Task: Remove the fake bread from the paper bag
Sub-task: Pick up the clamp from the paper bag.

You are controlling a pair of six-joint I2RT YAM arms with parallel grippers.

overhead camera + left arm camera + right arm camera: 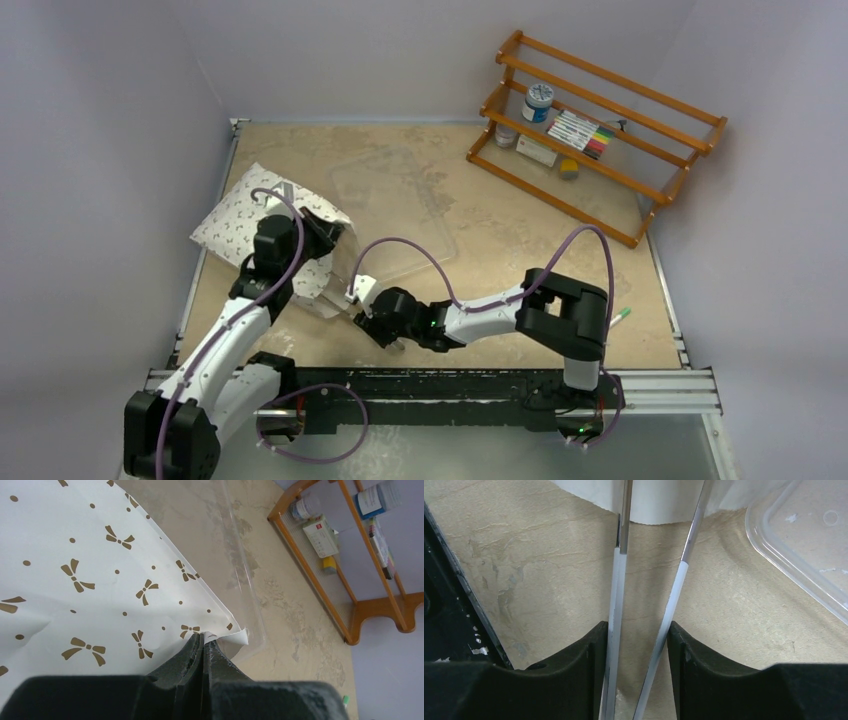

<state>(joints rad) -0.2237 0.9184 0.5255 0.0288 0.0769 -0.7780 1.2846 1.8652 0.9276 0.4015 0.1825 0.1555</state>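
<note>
The paper bag (228,222), white with small brown bow marks, lies at the left of the table. My left gripper (330,232) is shut on the bag's near corner, and the pinch shows in the left wrist view (205,641) with the bag (100,570) spreading away from it. My right gripper (372,318) is closing on metal tongs (361,291). In the right wrist view the tongs' two arms (618,580) run between my fingers (638,630) toward the bag's white edge (659,500). The arms stand slightly apart. The fake bread is hidden.
A clear plastic tray (400,205) lies at the table's middle, next to the bag; its rim shows in both wrist views (247,585) (804,580). A wooden rack (590,130) with small items stands at the back right.
</note>
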